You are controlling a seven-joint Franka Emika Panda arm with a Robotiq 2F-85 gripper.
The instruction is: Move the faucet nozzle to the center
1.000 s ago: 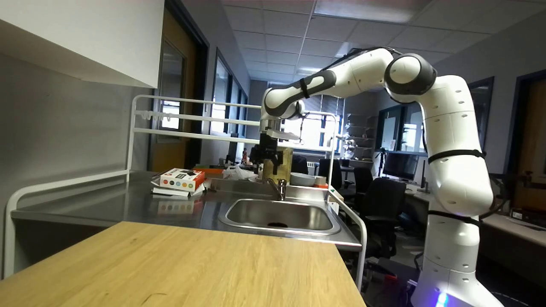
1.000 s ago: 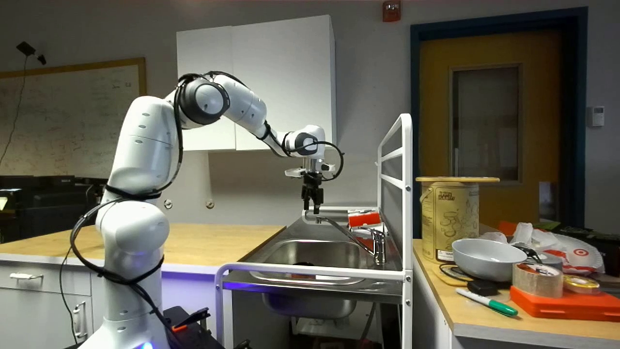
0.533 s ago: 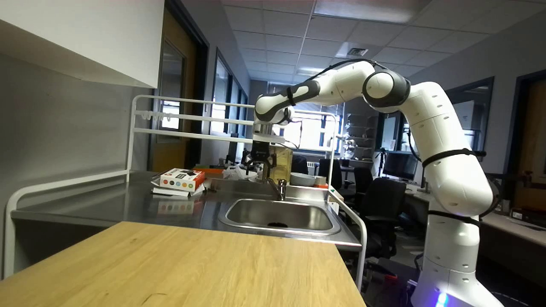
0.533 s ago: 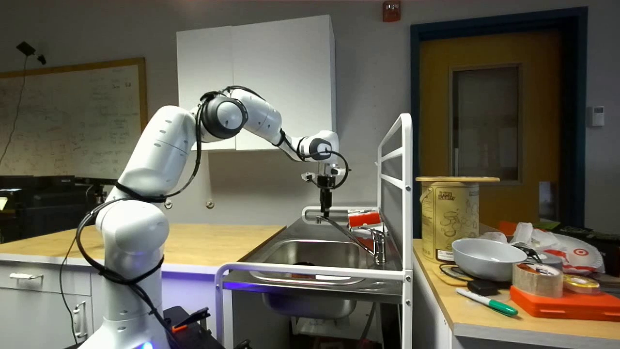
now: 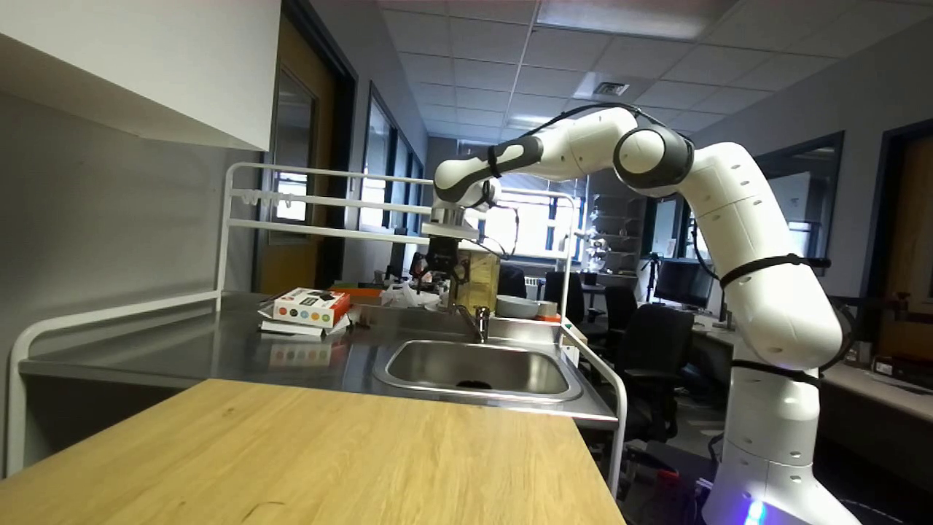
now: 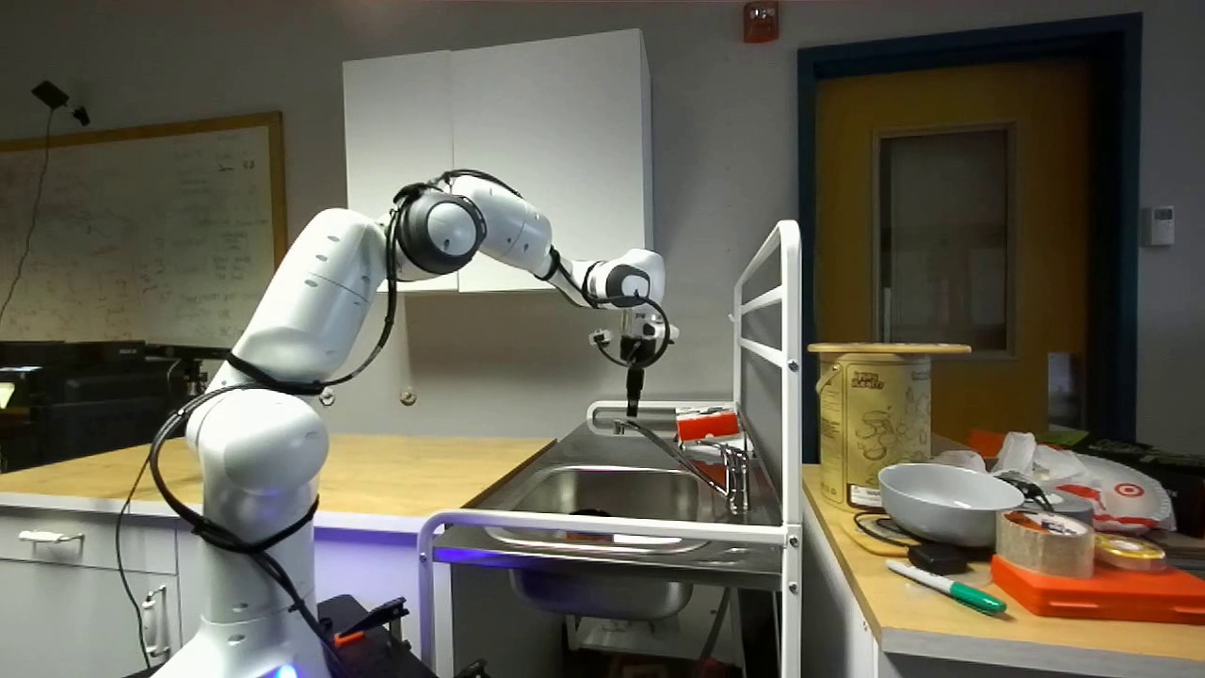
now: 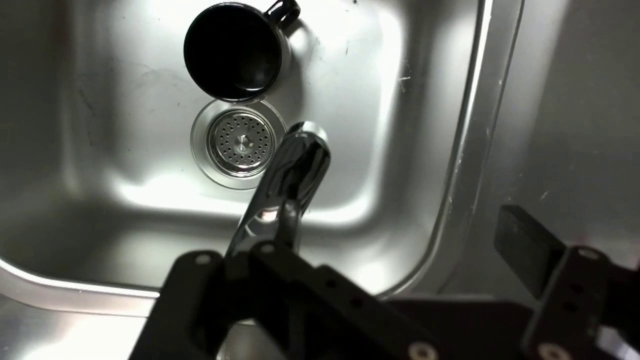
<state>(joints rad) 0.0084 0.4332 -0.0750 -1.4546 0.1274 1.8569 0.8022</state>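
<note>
Robot gripper (image 7: 407, 234), fingers (image 7: 525, 247) parted wide, above a steel sink (image 7: 480, 100). The faucet nozzle (image 7: 292, 172) juts ahead past one finger; contact is unclear. The sink's edge crosses beneath the gap; open basin (image 7: 350, 165) flanks the nozzle, black mug (image 7: 232, 50) beyond.

I see the faucet nozzle (image 6: 672, 452) as a slim grey-metal spout slanting up, its free end out ahead past the gripper's fingers; whether they touch, I can't tell.
</note>
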